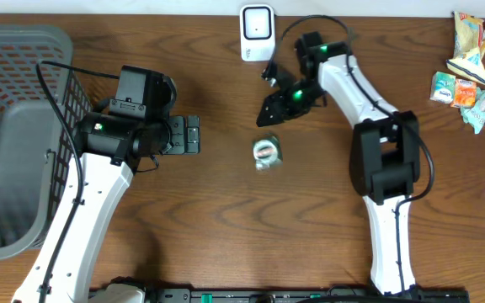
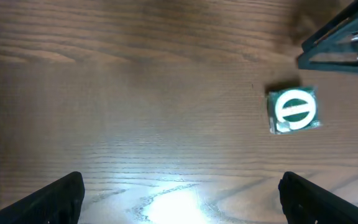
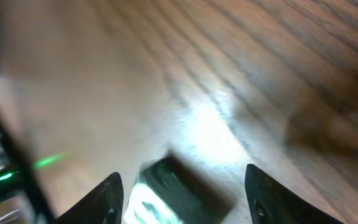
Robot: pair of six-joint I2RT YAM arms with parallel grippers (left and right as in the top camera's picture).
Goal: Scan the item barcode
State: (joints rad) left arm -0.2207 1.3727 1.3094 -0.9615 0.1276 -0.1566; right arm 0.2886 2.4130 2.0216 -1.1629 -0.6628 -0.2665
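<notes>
Packet [image 1: 267,152] lies just beside the right gripper [image 1: 268,112], jaws parted and empty; the left gripper [image 1: 192,135] gapes idle. Best to straddle it squarely before lifting toward the scanner [image 1: 257,32].

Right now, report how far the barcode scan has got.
Done: nothing yet; the green-and-white packet lies on the table, unheld. In hand: the right jaws stand open close to it, on the side toward the scanner, apparently lining up a grasp. Left: grip the packet, carry it to the scanner, present its barcode. The left jaws stand open, off to the packet's other side.
</notes>
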